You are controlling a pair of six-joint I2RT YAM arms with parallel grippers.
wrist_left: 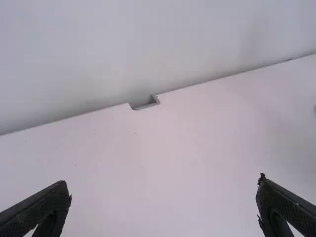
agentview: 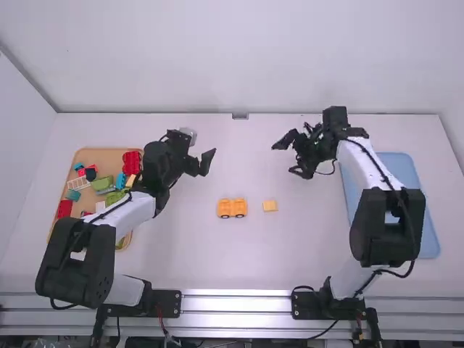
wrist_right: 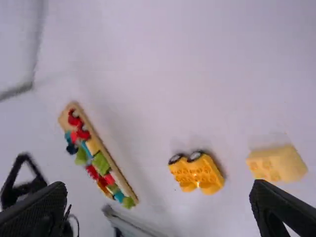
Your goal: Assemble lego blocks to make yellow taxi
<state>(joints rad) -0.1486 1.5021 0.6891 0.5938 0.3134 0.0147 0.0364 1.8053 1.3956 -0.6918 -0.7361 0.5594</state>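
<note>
My left gripper (agentview: 205, 161) is above the table beside the tray, fingers apart and holding nothing. My right gripper (agentview: 284, 155) is over the right half of the table, also apart and holding nothing. An orange-yellow block with wheels (agentview: 232, 208) lies near the middle of the table. Just right of it, not touching, sits a small pale yellow block (agentview: 270, 206). In the left wrist view my left gripper (wrist_left: 163, 205) spans bare table. The right wrist view has the wheeled block (wrist_right: 196, 172) and the pale yellow block (wrist_right: 276, 164) beyond my right gripper (wrist_right: 160, 207).
A wooden tray (agentview: 109, 156) with several coloured blocks stands at the left, partly behind the left arm. A blue tray (agentview: 397, 164) lies at the right under the right arm. A wall (agentview: 239, 58) rises along the table's far edge.
</note>
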